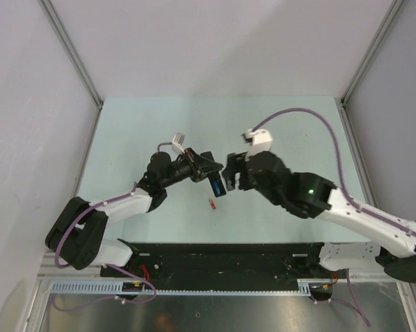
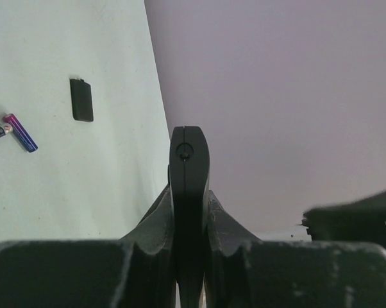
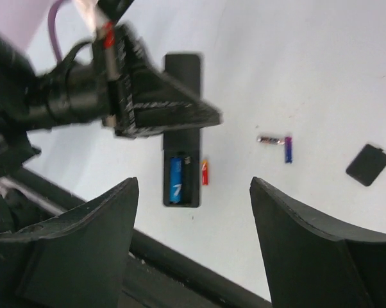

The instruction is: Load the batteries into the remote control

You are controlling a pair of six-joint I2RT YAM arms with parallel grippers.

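My left gripper (image 1: 208, 166) is shut on the black remote control (image 1: 213, 181), gripping it nearer the end away from the battery slot; the left wrist view shows the remote (image 2: 189, 160) edge-on between the fingers. In the right wrist view the remote (image 3: 182, 77) has its battery slot open, with one blue battery (image 3: 176, 180) in the left bay and the right bay empty. A red-orange battery (image 3: 204, 172) lies on the table beside the slot and also shows from above (image 1: 211, 203). My right gripper (image 3: 193, 192) is open and empty, hovering just right of the remote's slot end (image 1: 230, 178).
A purple-blue battery (image 3: 288, 149) and a silver-black battery (image 3: 268, 138) lie together on the table, also seen in the left wrist view (image 2: 20, 132). The black battery cover (image 3: 369, 164) lies further off. A black rail (image 1: 215, 252) runs along the table's near edge.
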